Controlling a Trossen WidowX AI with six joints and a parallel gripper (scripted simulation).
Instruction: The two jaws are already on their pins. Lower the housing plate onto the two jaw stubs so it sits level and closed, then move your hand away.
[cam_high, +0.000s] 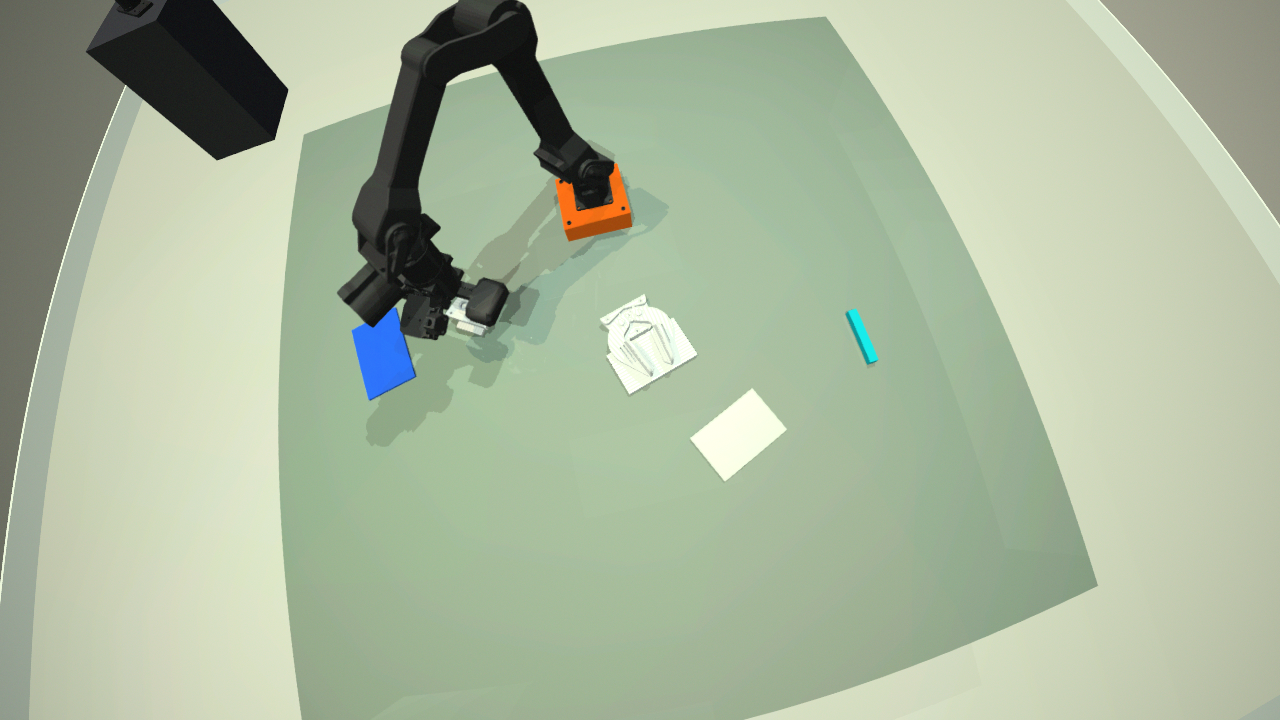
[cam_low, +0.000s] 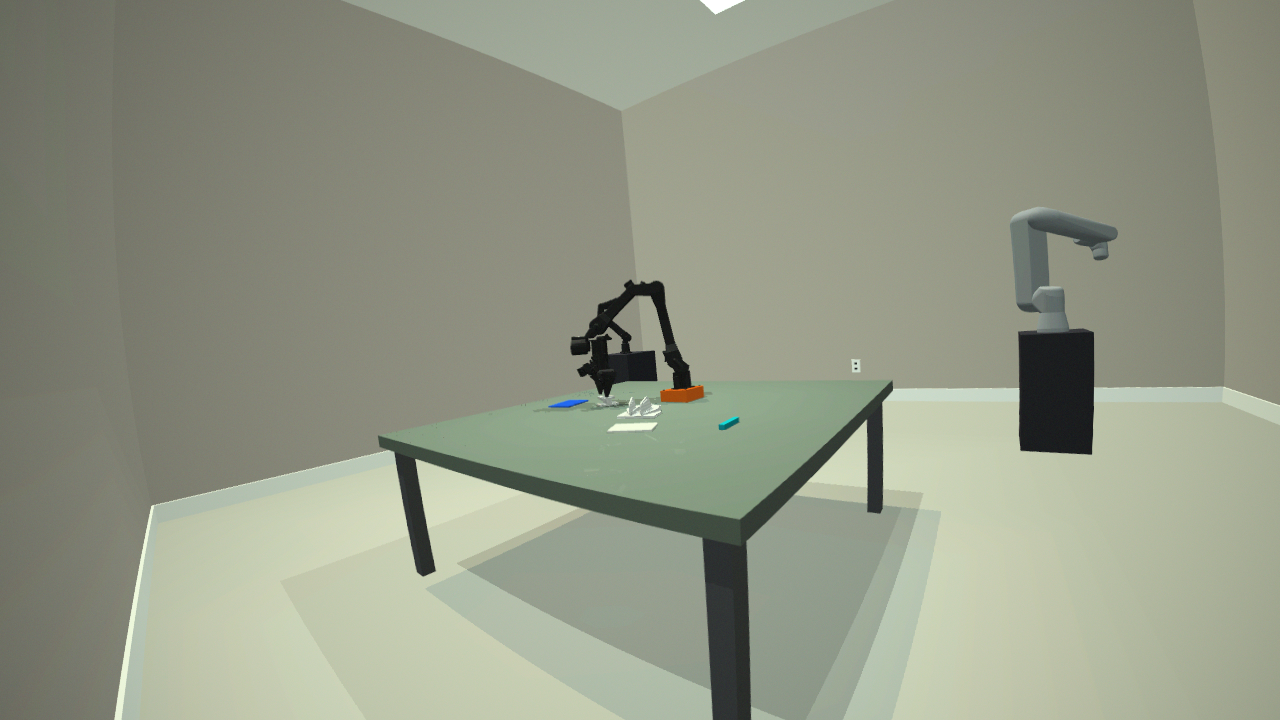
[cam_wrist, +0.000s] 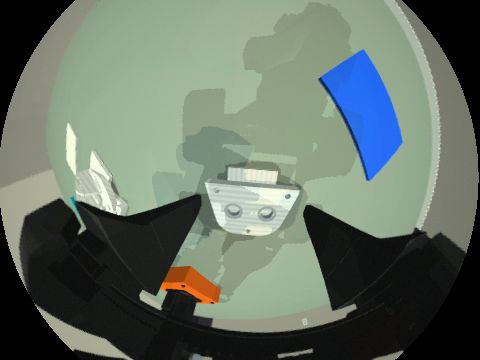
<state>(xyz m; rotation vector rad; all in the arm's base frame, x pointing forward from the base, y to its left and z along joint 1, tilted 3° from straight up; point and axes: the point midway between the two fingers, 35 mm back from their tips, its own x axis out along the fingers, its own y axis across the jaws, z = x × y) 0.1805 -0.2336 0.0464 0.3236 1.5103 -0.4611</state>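
Your black two-fingered gripper (cam_high: 458, 333) (cam_low: 605, 394) (cam_wrist: 254, 206): spread nearly to full width, nothing in grasp. White tapered housing plate with two round holes (cam_high: 467, 313) (cam_low: 607, 402) (cam_wrist: 253, 220): below gripper, centred between your fingertips in wrist view, gap visible on either side. White jaw assembly on flat base (cam_high: 648, 344) (cam_low: 640, 410) (cam_wrist: 100, 192): well apart from plate, upright prongs uncovered. Blue rectangular sheet (cam_high: 384, 356) (cam_low: 568, 403) (cam_wrist: 364, 112): flat on green table (cam_high: 537, 555) (cam_low: 572, 456) (cam_wrist: 140, 90), near plate.
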